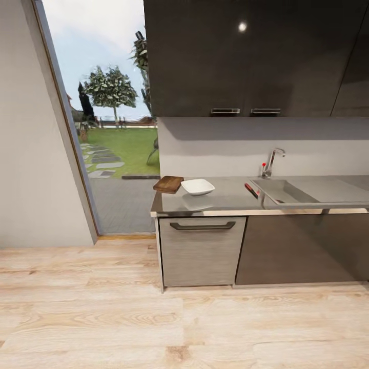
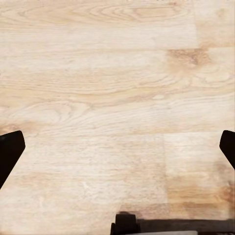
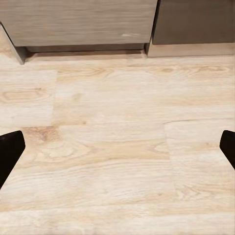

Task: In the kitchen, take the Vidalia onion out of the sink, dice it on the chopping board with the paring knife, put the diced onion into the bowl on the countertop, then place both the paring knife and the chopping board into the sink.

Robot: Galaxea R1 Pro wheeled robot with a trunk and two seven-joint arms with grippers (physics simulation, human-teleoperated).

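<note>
At countertop (image 1: 230,197) edge: chopping board (image 1: 168,184).

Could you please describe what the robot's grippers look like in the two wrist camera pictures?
Little of them shows. The left gripper has two plain black fingertips with blunt, angled ends at the picture's edges, plus a small dark block of its body at the frame edge between them. The right gripper shows matching black fingertips. No cables or markings are visible.
</note>
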